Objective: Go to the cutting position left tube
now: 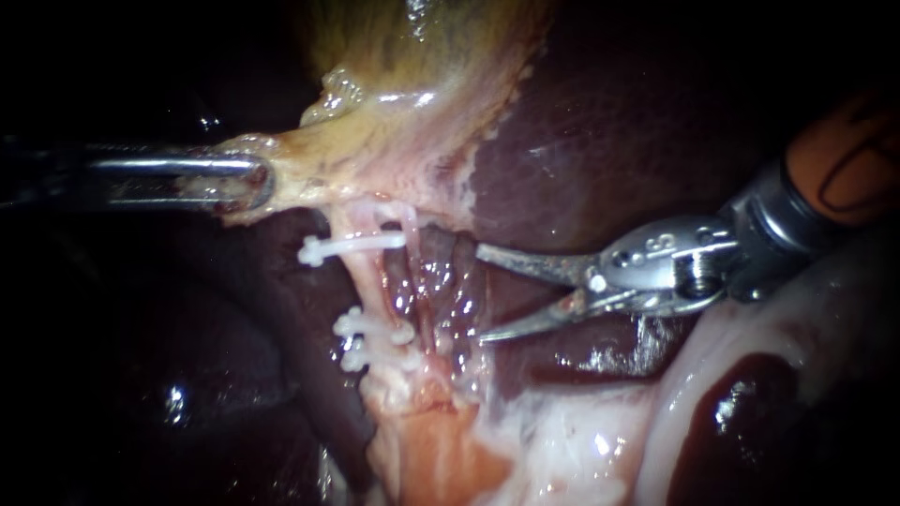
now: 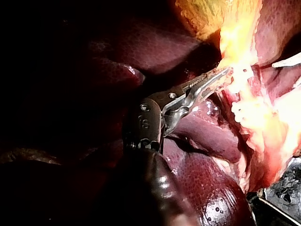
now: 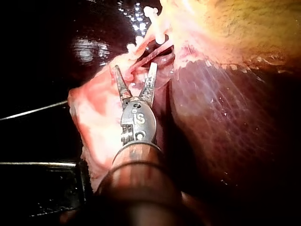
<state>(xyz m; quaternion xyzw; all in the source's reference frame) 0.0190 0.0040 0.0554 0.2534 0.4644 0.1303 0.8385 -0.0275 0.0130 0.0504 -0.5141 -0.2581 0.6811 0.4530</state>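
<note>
Though edge-on by endoscope, left instrument (image 2: 225,74) toothed, tight on gallbladder (image 2: 207,14)

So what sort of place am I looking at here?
Probably a surgical field seen through an endoscope: glistening dark red liver, white plastic clips across a pale pink tube, and two slender metal instruments, the left instrument shut on yellowish gallbladder tissue, the right instrument open-jawed.

The liver (image 1: 600,122) is wet, smooth and glossy; the gallbladder (image 1: 412,56) slick but lumpy. The clips (image 1: 352,245) look like matt white plastic. The left instrument (image 1: 253,183) and right instrument (image 1: 479,292) are shiny bare metal, smeared in places
</note>
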